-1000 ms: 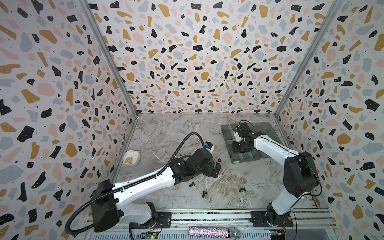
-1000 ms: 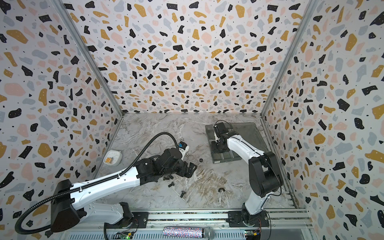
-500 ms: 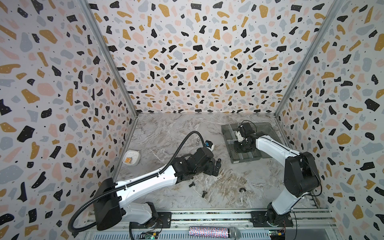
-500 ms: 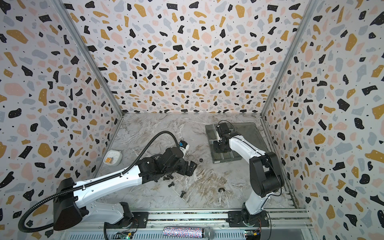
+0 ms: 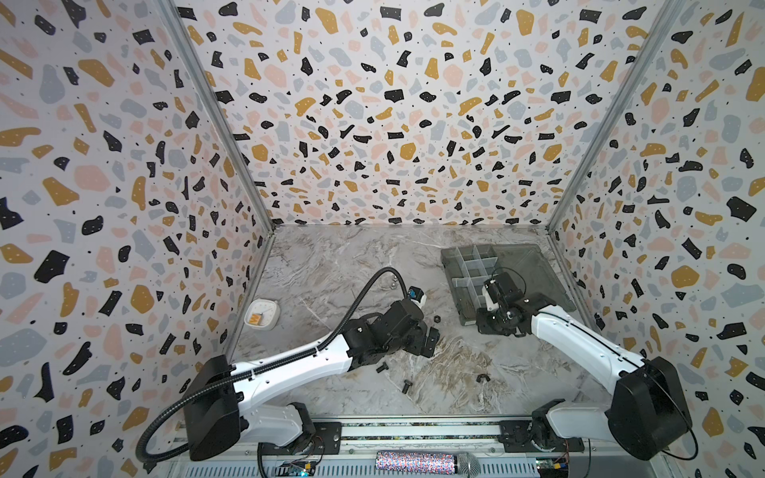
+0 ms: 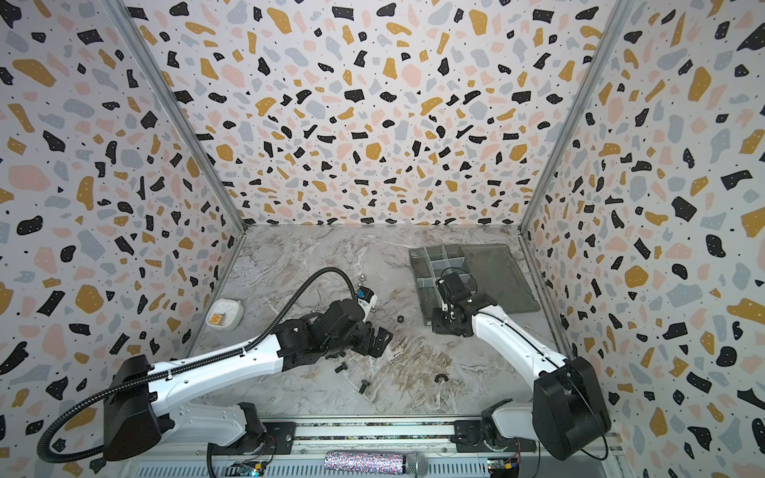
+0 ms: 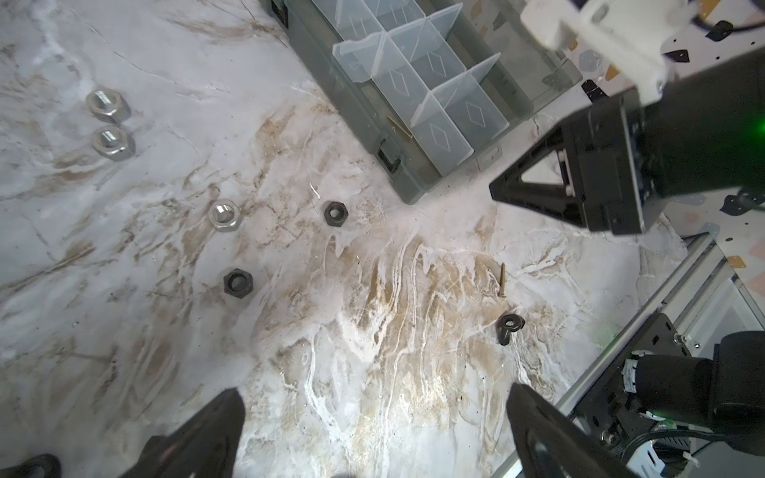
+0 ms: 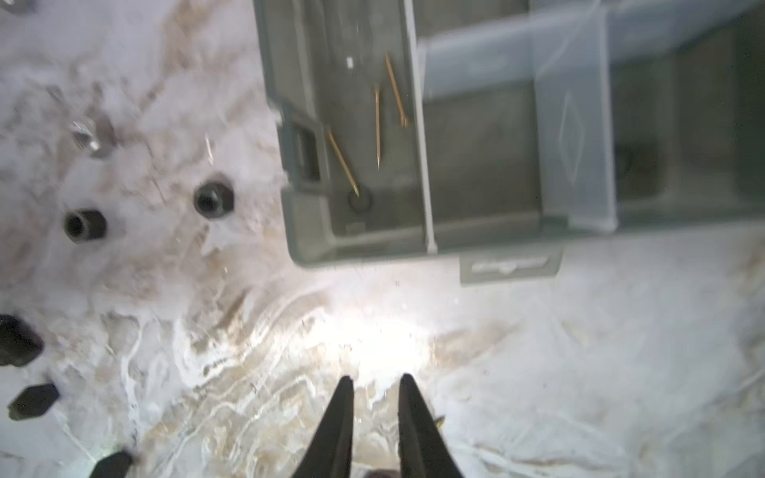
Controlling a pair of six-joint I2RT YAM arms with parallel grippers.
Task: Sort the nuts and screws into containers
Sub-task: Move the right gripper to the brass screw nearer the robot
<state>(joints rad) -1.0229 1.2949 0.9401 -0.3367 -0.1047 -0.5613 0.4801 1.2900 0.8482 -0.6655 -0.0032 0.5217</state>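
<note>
Brass wood screw lies on the counter near the organiser box, light, stiff, probably slippery, best pinched mid-shank; left hand gapes empty, right hand barely parted, empty.

right gripper backed off the organiser box. It was over the near compartments and is now past the box's near edge, above bare counter. fingers went from shut to a narrow gap, nothing between them. Right elbow dropped back toward the front with it.
</note>
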